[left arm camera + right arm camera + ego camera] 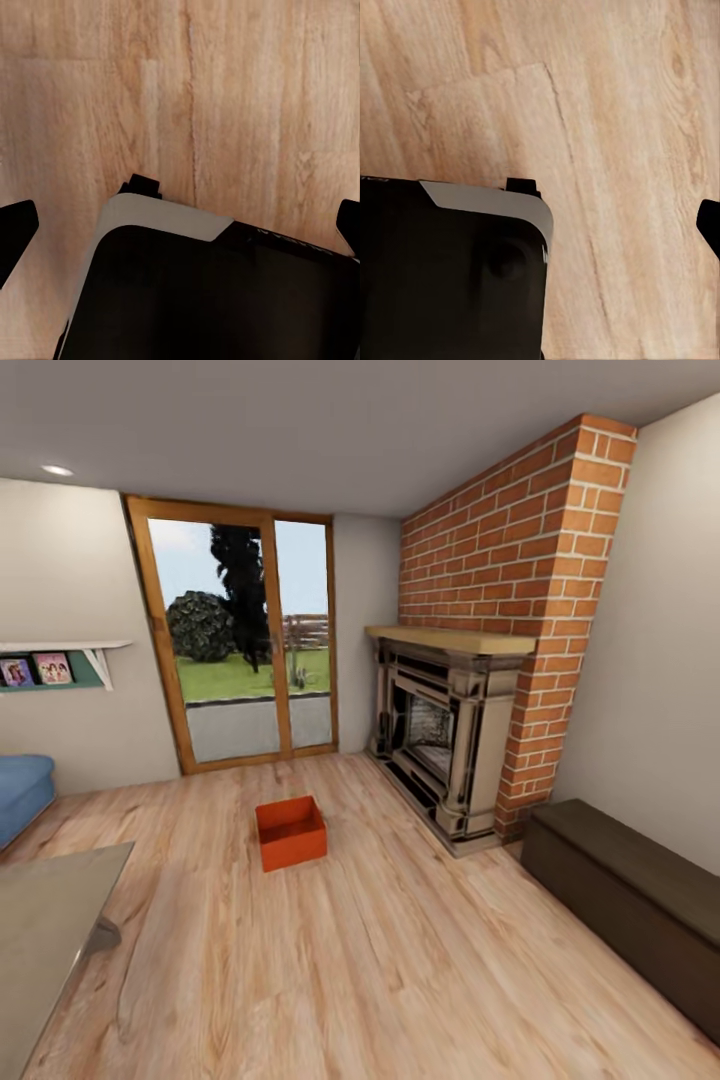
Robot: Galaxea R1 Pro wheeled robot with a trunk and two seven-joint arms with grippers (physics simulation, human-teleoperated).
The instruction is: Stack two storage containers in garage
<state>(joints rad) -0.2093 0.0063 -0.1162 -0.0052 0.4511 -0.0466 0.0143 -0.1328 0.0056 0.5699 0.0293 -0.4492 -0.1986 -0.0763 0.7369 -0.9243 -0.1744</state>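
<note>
One orange-red storage container point(291, 832) stands open-topped on the light wood-plank floor point(380, 960) of the living room, in the middle of the head view, a few steps ahead. In the left wrist view my left gripper point(180, 225) hangs above the planks and my dark base point(210, 300), its black fingertips point(15, 232) far apart at the frame's two sides with nothing between them. In the right wrist view my right gripper point(540, 225) also points down at the floor; one black fingertip point(709, 225) shows at the edge, spread wide, holding nothing.
A brick fireplace point(450, 740) rises to the right of the container, with a dark low bench point(630, 900) nearer along the right wall. A glass-topped table point(45, 940) and a blue sofa point(20, 790) stand at left. A glazed wooden door point(245, 640) fills the far wall.
</note>
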